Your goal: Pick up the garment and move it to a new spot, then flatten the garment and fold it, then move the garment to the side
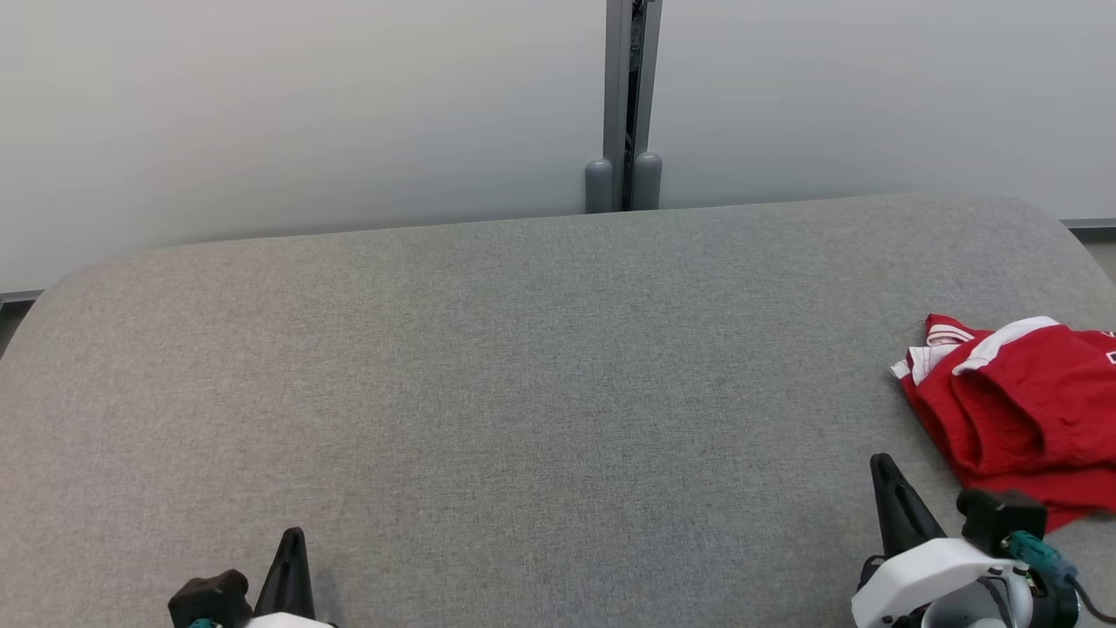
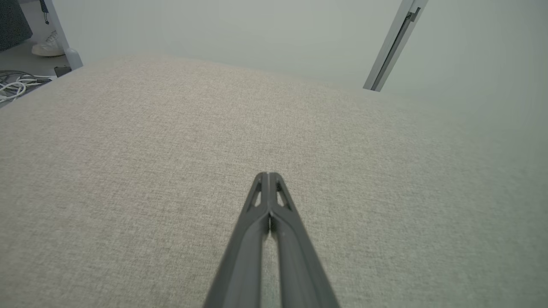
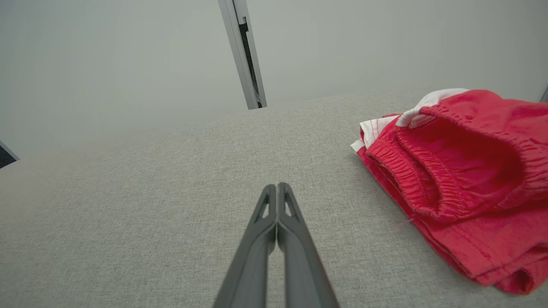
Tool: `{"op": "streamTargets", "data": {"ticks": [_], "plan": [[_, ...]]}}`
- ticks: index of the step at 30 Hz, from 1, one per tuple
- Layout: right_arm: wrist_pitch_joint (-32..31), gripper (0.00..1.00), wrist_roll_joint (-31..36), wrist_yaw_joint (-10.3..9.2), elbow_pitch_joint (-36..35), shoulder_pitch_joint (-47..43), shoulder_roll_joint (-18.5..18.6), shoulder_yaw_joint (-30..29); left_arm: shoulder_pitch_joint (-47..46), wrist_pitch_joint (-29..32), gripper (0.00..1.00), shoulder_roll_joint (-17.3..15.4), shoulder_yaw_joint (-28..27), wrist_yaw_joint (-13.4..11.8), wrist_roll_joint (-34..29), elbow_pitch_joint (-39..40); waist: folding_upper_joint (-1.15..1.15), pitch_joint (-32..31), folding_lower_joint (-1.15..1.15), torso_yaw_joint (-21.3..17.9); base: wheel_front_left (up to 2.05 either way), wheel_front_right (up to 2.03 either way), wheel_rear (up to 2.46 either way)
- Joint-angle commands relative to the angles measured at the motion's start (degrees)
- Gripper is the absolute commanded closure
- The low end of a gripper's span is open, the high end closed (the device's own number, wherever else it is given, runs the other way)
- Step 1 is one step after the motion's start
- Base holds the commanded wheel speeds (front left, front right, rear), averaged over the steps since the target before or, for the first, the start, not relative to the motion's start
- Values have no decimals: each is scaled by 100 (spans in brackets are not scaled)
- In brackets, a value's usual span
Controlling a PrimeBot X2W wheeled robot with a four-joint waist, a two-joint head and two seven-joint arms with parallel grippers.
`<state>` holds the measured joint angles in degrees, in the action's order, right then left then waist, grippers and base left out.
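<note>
Head view. Grey cloth-covered worktop point(image 1: 523, 366), wide, with rounded far corners. Behind it stand pale wall panels point(image 1: 261, 105), joined by a grey metal post point(image 1: 629, 96). The middle and left of the cloth are bare, and nothing lies between the tools and the garment point(image 1: 1020, 401). The garment is red with white trim and lies roughly folded at the right side of the worktop, cut off by the picture's right edge. Left tool point(image 1: 294, 536) at lower left, fingers pressed together into one dark point, well apart from the garment. Right tool point(image 1: 882, 467) at lower right, also closed on nothing, its tip near the garment's left border but not touching it. White wrist housing and a teal plug show below it.

Left wrist view. Bare grey cloth ahead. Off the far left corner are white cables point(image 2: 17, 83) on the floor and a pale shoe point(image 2: 47, 47). The post slants at upper right. The left tool's fingers meet along their length and hold nothing. They point low over the worktop; I cannot tell whether they touch it.

Right wrist view. The post slants at upper centre, with the plain wall behind it. The garment lies to the right of the fingers, with a gathered elastic band curled open towards the camera, a white strip at its far end and layers stacked unevenly. The right tool's fingers are closed and empty, aimed past the garment's left side, with a strip of bare cloth between them and it.
</note>
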<state>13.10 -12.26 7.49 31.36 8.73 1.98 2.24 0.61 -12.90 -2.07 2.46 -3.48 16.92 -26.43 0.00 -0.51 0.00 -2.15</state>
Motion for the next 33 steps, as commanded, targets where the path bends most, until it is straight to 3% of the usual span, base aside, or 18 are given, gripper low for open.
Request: {"op": "streamTargets", "data": {"ticks": [1, 33], "plan": [[-63, 100, -302, 1, -163, 129, 34, -52, -182, 52, 100, -32, -67, 63, 277, 134, 0, 1, 0, 5, 0, 0, 0], [-787, 100, -3345, 1, -834, -41, 65, -349, -381, 771, 100, -58, -373, 477, 3144, 610, 0, 20, 0, 62, 0, 0, 0]]}}
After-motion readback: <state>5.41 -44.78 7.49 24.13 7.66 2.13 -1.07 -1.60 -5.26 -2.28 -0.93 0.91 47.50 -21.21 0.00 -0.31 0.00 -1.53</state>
